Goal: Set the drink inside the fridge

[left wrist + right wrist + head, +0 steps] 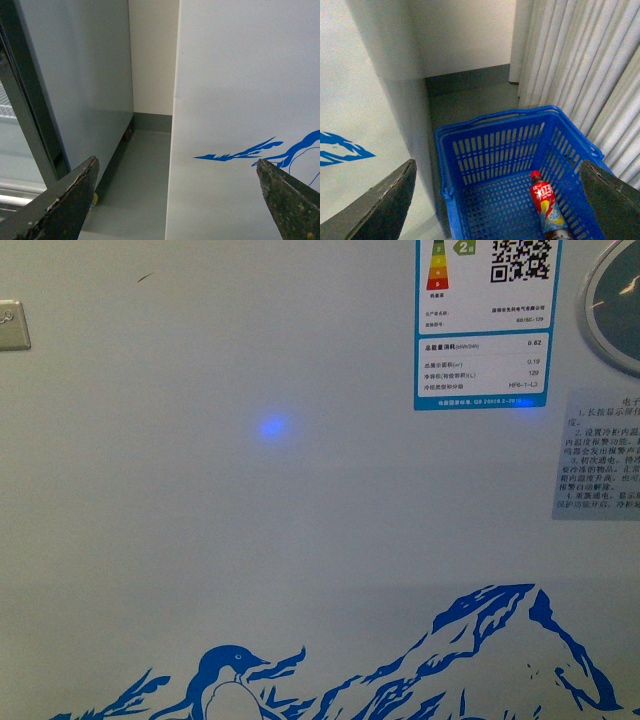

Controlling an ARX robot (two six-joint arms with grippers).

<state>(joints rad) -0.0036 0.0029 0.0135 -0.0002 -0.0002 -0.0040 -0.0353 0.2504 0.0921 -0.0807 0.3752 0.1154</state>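
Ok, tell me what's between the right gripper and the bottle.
Nothing visible. The bottle lies alone in the open-topped blue basket, with the open right gripper above it.

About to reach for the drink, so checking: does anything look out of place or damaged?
The bottle lies on its side in the blue basket, not upright. The fridge front carries a small dark scuff and a blue glow spot, likely reflected light. No spill visible.

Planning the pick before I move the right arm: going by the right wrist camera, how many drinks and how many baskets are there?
Red-capped drink bottle, lying in the basket: 1
Blue basket: 1
Total: 2
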